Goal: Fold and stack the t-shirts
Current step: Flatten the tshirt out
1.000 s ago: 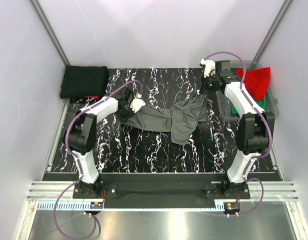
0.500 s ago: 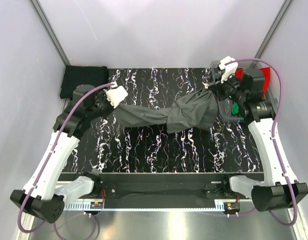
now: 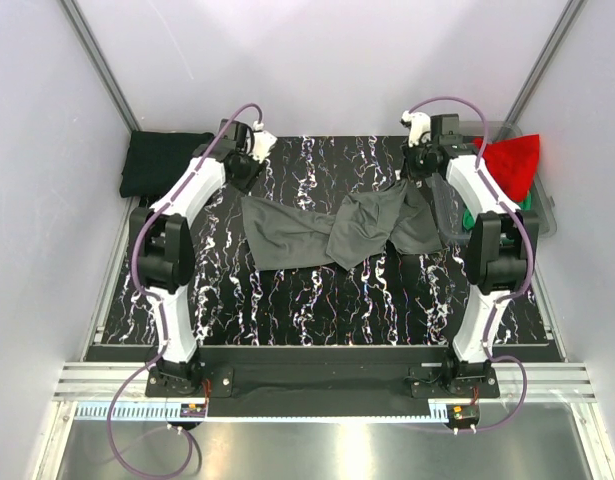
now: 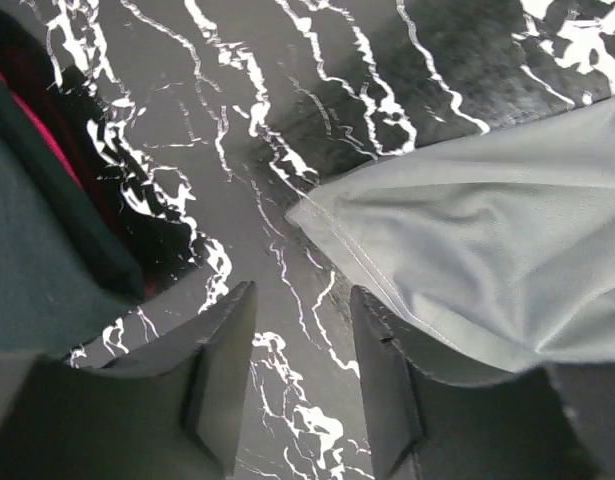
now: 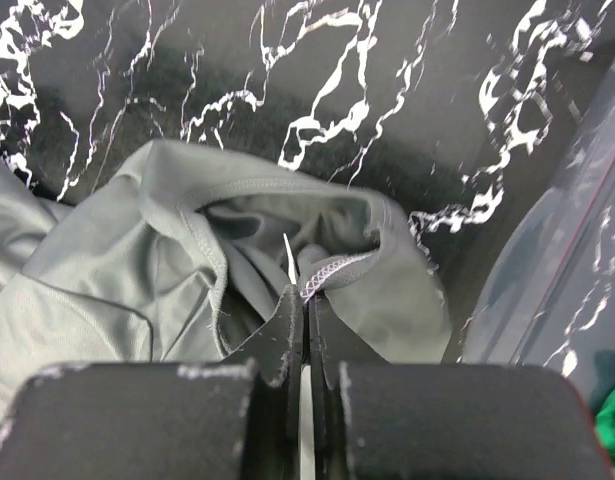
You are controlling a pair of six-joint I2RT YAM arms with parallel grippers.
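Middle of frame: grey shirt (image 3: 322,232) crumpled across desk (image 3: 287,300), left part flat, right part bunched. Upper left of top view: left end effector (image 4: 302,300) with fingers apart, holding nothing; shirt corner just beyond tips, flat on desk. Upper right of centre: right end effector (image 5: 309,300) closed, pinching shirt hem. Far upper left: black shirt (image 3: 167,163), folded. Right edge: red shirt (image 3: 514,160) draped over bin (image 3: 543,218), green shirt (image 3: 474,218) inside.

Clear grey plastic bin (image 5: 572,250) at far right of black, white-veined marble-patterned tabletop (image 3: 317,300), within plain white walls (image 3: 317,70)
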